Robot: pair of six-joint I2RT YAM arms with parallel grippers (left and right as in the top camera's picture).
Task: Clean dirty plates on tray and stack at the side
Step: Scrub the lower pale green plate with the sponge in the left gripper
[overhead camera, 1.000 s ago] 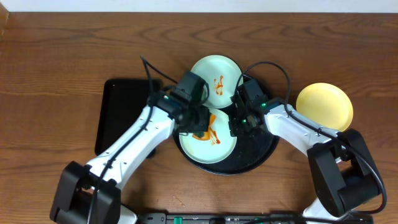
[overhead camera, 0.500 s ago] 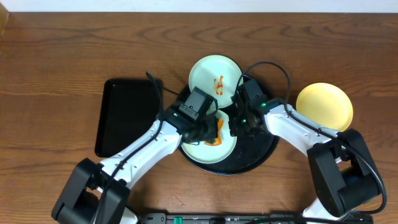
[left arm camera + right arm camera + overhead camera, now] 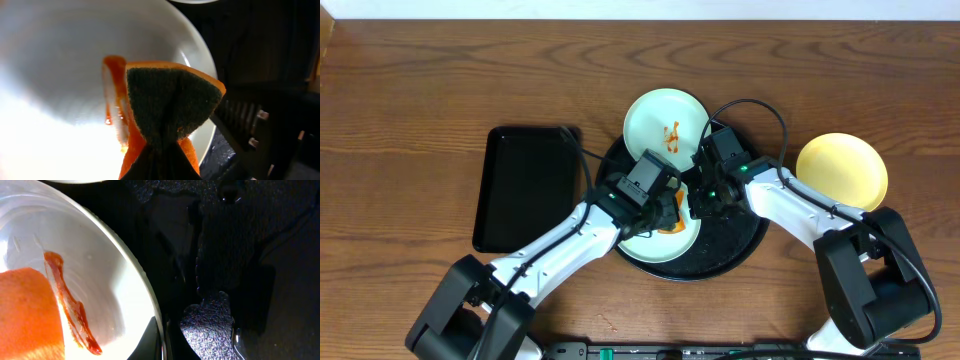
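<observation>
A pale mint-green plate (image 3: pixel 650 247) lies on the round black tray (image 3: pixel 740 250). It carries an orange-brown sauce streak (image 3: pixel 70 305). My left gripper (image 3: pixel 665 212) is shut on an orange sponge (image 3: pixel 170 100) with a dark green scrub face, pressed onto this plate (image 3: pixel 60 60) beside the streak (image 3: pixel 112 80). My right gripper (image 3: pixel 695 205) is shut on the plate's right rim (image 3: pixel 161 332). A second mint-green plate (image 3: pixel 665 120) with a sauce streak sits at the tray's far edge. A yellow plate (image 3: pixel 841 170) rests on the wood table to the right.
A rectangular black tray (image 3: pixel 525 190) lies on the table to the left of the round tray. The round tray's floor (image 3: pixel 250 255) looks wet to the right of the held plate. A black cable loops above the right arm (image 3: pixel 760 105).
My left gripper has slid the sponge rightward and toward the front across the plate, covering more of the sauce. The right gripper has stayed on the rim.
</observation>
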